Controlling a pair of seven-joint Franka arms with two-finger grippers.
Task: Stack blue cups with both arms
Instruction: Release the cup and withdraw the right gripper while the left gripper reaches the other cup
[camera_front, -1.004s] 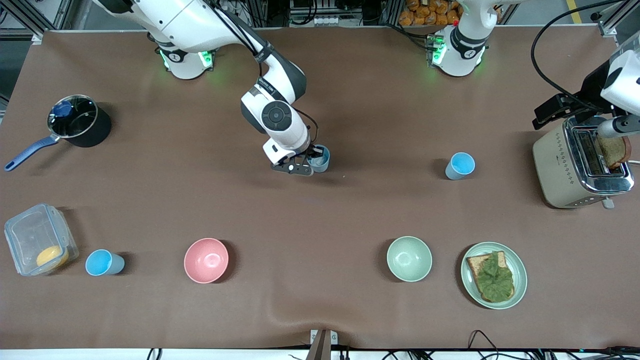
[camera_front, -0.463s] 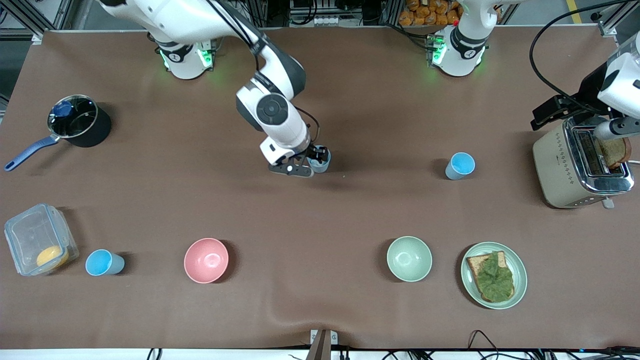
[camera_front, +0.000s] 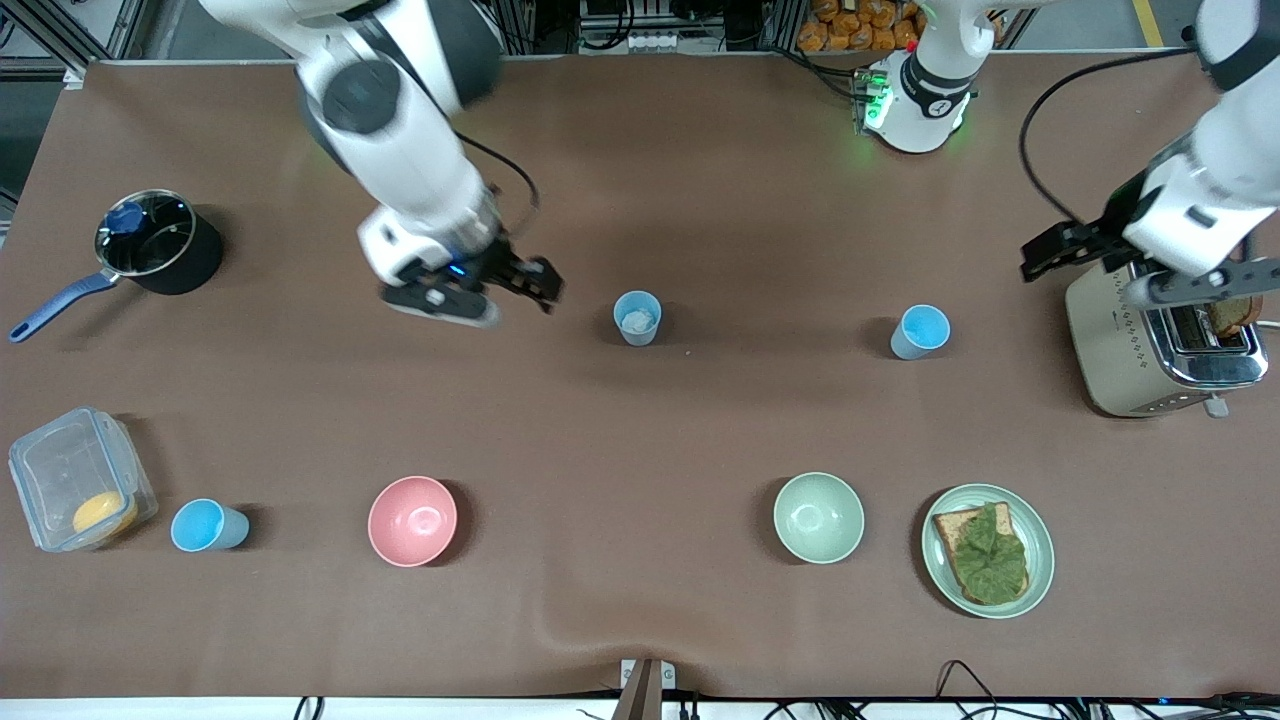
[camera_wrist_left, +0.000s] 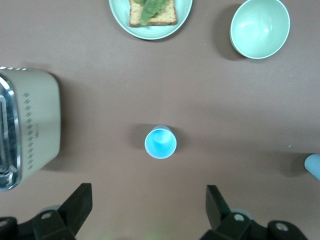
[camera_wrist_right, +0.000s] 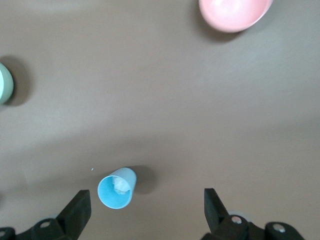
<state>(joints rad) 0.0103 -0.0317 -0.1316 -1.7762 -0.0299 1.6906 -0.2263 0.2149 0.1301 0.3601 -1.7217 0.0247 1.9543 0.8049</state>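
Right gripper (camera_front: 520, 285) open and empty above bare table (camera_front: 640, 620) beside upright pale blue cup (camera_front: 637, 318) at mid-table, left gripper (camera_front: 1075, 250) open near toaster (camera_front: 1150, 350), sky-blue cup (camera_front: 920, 331) between.

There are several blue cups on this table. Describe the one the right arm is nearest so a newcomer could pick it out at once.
Start at the brown table and find the pink bowl and the pale green bowl near the front camera. Farther from the camera, about midway between them, stands a pale blue cup. Unlike the other two blue cups, it holds something whitish.
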